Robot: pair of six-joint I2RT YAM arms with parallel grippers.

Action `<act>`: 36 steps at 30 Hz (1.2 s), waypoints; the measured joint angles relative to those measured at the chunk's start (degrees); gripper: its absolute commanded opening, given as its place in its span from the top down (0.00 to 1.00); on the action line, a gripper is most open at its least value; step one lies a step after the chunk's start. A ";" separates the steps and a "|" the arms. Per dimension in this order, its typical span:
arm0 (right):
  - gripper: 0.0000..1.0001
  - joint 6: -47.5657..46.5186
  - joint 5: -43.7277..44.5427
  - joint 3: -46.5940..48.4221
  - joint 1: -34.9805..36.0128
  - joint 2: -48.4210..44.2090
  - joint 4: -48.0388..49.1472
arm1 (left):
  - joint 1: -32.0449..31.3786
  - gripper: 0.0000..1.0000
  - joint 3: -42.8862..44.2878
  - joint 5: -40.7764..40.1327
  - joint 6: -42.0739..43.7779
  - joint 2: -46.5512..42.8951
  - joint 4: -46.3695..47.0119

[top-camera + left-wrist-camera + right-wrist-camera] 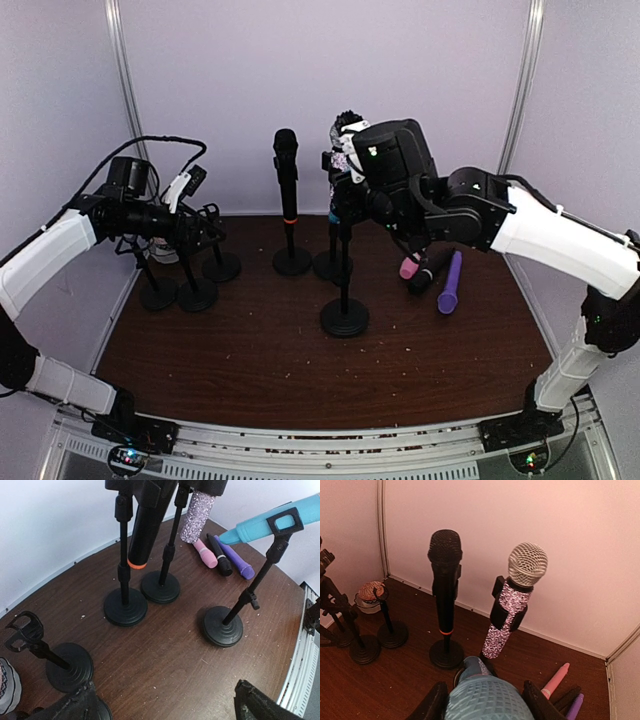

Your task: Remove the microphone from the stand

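A light blue microphone (255, 526) sits tilted in the clip of a black stand (223, 625) at the table's middle (344, 316). In the right wrist view its mesh head (487, 702) fills the gap between my right gripper's fingers. My right gripper (486, 700) is shut on that head, up at the top of the stand (348, 175). My left gripper (170, 707) is open and empty. It hangs well above the table at the left (205, 235), among the empty stands and apart from the blue microphone.
A black microphone with an orange ring (445, 575) and a glittery one (512, 607) stand in stands just behind. Pink (409, 266), black (428, 272) and purple (449, 284) microphones lie loose at the right. Three empty stands (197, 293) cluster at the left.
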 measured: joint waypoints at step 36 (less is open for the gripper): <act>1.00 -2.36 13.31 -1.05 11.15 9.86 18.16 | -21.79 0.39 1.92 0.50 -9.51 14.67 18.10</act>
